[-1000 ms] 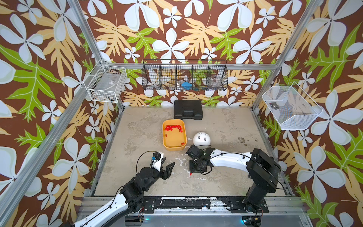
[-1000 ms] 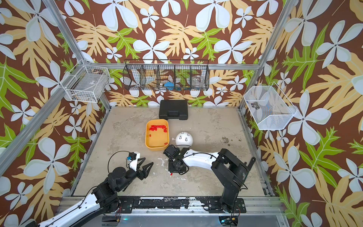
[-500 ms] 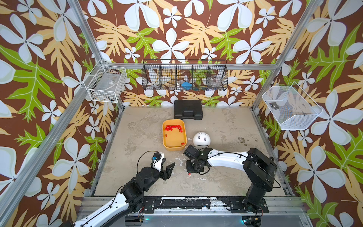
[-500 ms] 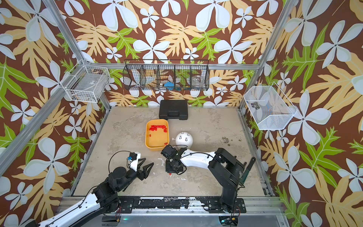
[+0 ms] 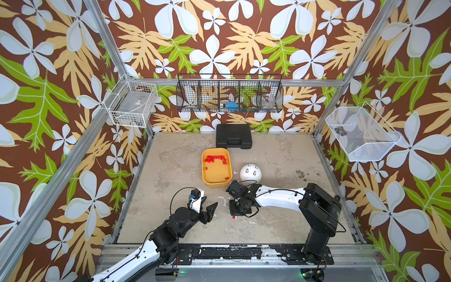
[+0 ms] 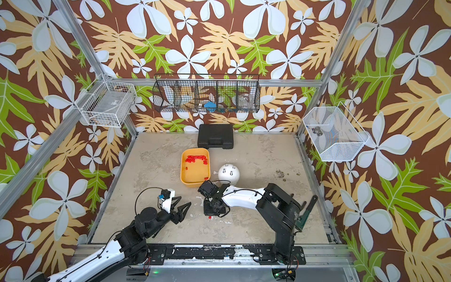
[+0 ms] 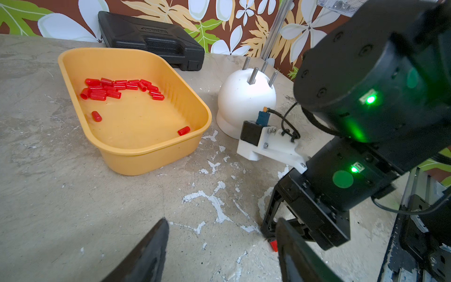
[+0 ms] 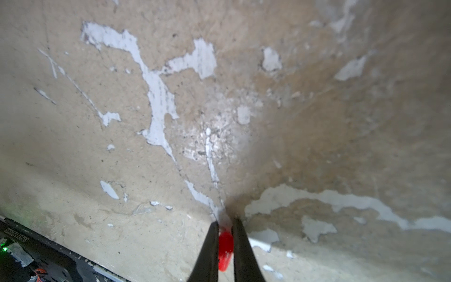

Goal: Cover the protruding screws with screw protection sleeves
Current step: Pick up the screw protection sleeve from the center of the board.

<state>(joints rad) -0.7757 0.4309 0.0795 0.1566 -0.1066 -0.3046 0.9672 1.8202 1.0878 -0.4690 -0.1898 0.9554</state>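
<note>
- In both top views the right gripper [image 5: 234,213] points straight down at the table [image 5: 170,195] in the lower middle of the frame, with one red sleeve [image 5: 233,216] at its tips. I judge it comes from above because such a small piece lying alone can hardly be pinched another way.
- The left gripper [image 6: 185,201] hovers to the left of it, near but apart, its jaws wide and empty. It seems to wait and to leave the way free.
- The yellow tray [image 5: 203,171] stands in the middle and holds the other sleeves [image 5: 216,158], most of them in a cluster at its far end and a few loose ones nearer.
- Just to the right of the tray stands the white dome [image 5: 250,180] with four bare screws [image 5: 248,166]; no screw has a cover yet. The tray and dome are probably set close together to keep the carry short.
- The black case [image 5: 233,136] behind them is closed.
- The black wire rack [image 5: 229,95] on the back wall holds a blue piece and some clear things.
- The white basket [image 5: 366,149] at the right holds small grey parts that I cannot name.
- In the left wrist view, its own fingers [image 7: 151,251] stand far apart at the lower edge with nothing between them. The tray is at the upper left and the dome is in the centre. At the lower right, the red sleeve peeps out under the right gripper.
- In the right wrist view, two dark fingers at the lower edge press narrowly on the red sleeve from both sides. Whether it is lifted off the worn table, I cannot tell.
</note>
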